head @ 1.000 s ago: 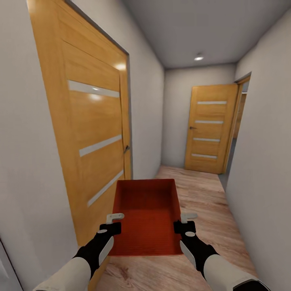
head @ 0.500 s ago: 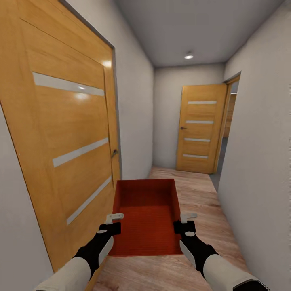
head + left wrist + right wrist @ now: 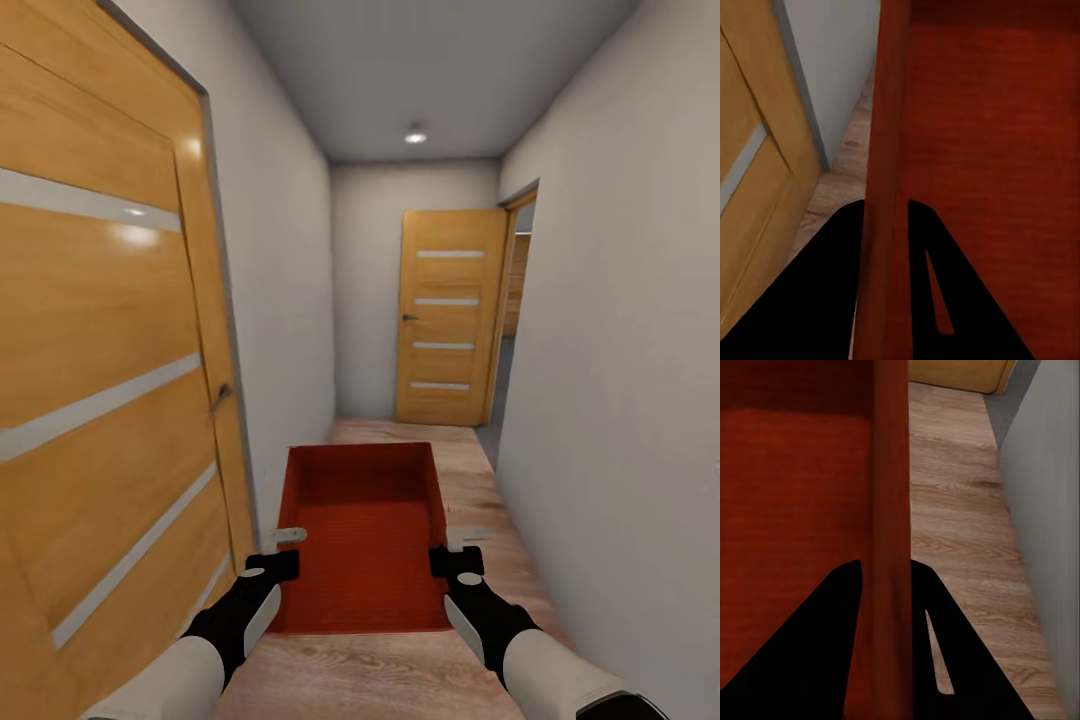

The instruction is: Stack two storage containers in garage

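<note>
You carry storage container [image 3: 362,540] level down corridor. Left gripper [image 3: 277,553] clenched on 9 o'clock wall, right gripper [image 3: 457,551] on 3 o'clock wall: two-sided pinch prevents tilt. Far door [image 3: 448,315] at 12 o'clock.

Domestic interior, narrow hallway: plain pale walls [image 3: 620,330], wood-plank flooring [image 3: 480,480], recessed ceiling light [image 3: 415,136]. Two matching wooden panel doors with pale inset strips, one alongside [image 3: 100,380], one at corridor end [image 3: 450,315]
</note>
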Robot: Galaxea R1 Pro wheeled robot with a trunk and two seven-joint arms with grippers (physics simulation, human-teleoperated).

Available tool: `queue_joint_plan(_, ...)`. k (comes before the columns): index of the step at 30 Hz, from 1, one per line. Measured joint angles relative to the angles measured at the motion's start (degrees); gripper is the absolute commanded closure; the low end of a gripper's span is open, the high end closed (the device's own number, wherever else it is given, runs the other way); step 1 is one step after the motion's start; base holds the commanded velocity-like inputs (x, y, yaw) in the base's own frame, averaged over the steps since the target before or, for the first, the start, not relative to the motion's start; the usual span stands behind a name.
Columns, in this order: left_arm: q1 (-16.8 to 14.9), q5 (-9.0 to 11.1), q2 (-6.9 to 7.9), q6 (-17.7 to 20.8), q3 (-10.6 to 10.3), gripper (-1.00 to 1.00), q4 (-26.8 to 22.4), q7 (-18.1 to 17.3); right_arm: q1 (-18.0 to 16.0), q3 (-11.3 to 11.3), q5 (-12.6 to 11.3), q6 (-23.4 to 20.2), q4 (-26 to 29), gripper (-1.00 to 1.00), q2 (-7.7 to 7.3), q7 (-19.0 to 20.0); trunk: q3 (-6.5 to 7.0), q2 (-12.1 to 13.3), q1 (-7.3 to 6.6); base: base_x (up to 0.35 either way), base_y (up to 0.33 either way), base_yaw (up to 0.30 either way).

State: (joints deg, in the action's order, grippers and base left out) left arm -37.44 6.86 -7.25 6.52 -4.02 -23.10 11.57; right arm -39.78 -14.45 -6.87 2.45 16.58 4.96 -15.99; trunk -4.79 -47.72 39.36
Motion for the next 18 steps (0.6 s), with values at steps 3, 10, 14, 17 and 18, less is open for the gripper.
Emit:
queue_joint_plan(3,0.0,0.0,0.0,0.0,0.0,1.0,0.0,0.0,0.0,0.0,0.0,0.0,0.0,1.0,0.0,0.0,0.0,0.0,0.0,0.322,0.0,-0.286)
queue_joint_plan(10,0.0,0.0,0.01,0.0,0.0,1.0,0.0,0.0,0.0,0.0,0.0,0.0,0.0,1.0,0.01,0.0,0.0,0.0,0.0,0.322,0.0,-0.166)
queue_joint_plan(14,0.0,0.2,0.02,0.0,0.0,1.0,0.0,0.0,0.0,0.0,0.2,-0.2,0.0,1.0,0.02,0.0,0.0,0.0,0.0,0.322,0.0,-0.014)
queue_joint_plan(17,0.0,0.2,0.02,0.0,0.0,1.0,0.0,0.0,0.0,0.0,0.2,-0.2,0.1,1.0,0.02,0.0,0.0,0.0,0.0,0.322,0.0,-0.003)
queue_joint_plan(18,0.0,0.2,0.02,0.0,0.0,1.0,0.0,0.0,0.0,0.0,0.2,-0.2,0.0,1.0,0.02,0.0,0.0,0.0,0.0,0.322,0.0,-0.001)
